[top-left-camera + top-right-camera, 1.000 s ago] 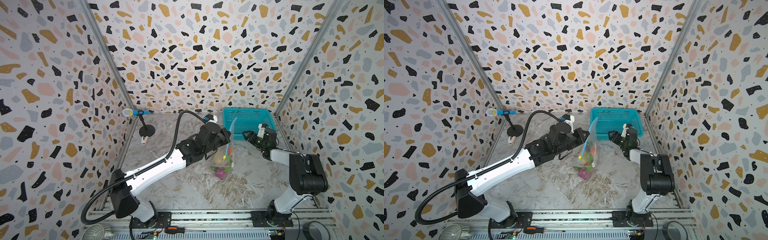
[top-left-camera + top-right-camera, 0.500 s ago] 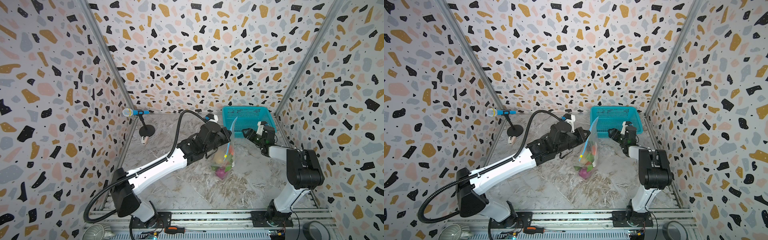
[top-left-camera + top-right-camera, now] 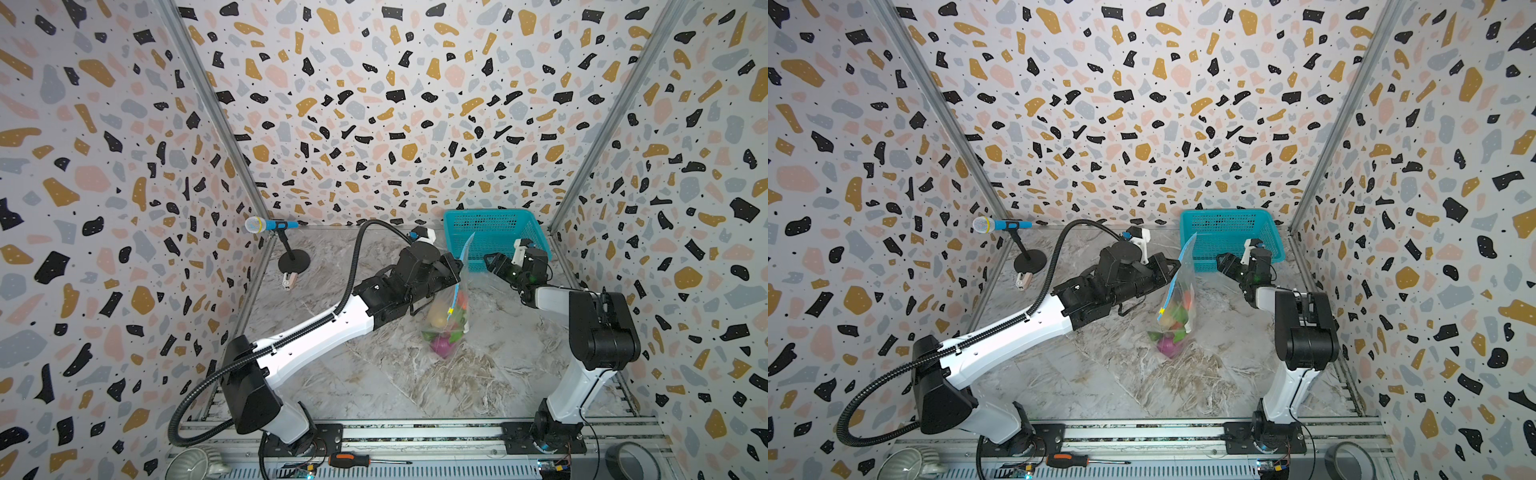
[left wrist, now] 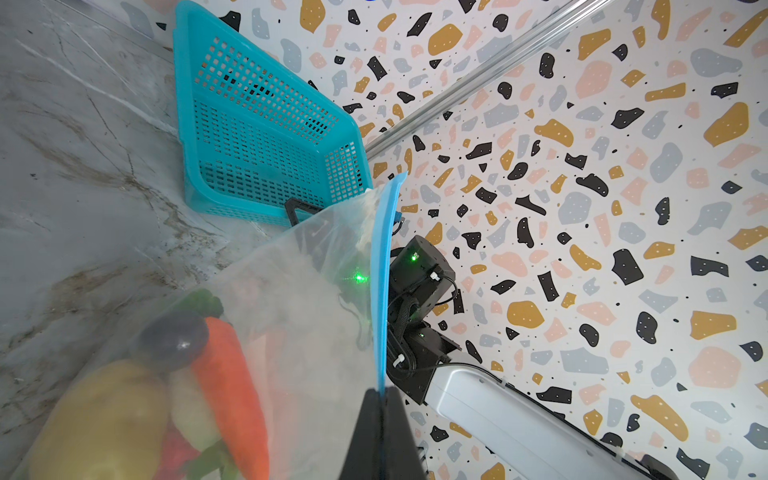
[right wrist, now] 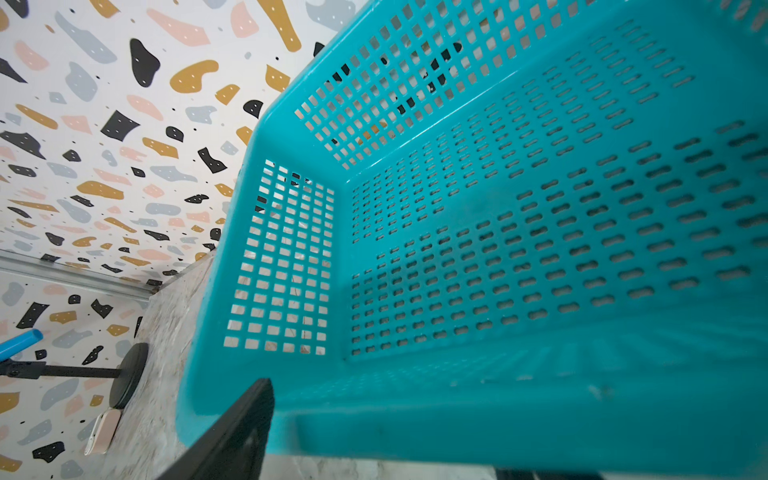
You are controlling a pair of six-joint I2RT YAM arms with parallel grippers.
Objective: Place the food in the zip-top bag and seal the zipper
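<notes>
Clamping the near-upright zipper (image 4: 384,270) in the left gripper (image 4: 380,391), just beside the gaping, empty right gripper (image 3: 494,264), near the tabletop's (image 3: 374,374) far-right corner.

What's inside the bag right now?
Through the clear bag: carrot, aubergine, yellow piece, greens, a red piece; a top view adds a purple onion at the bottom. Anything packed behind these is hidden.
</notes>
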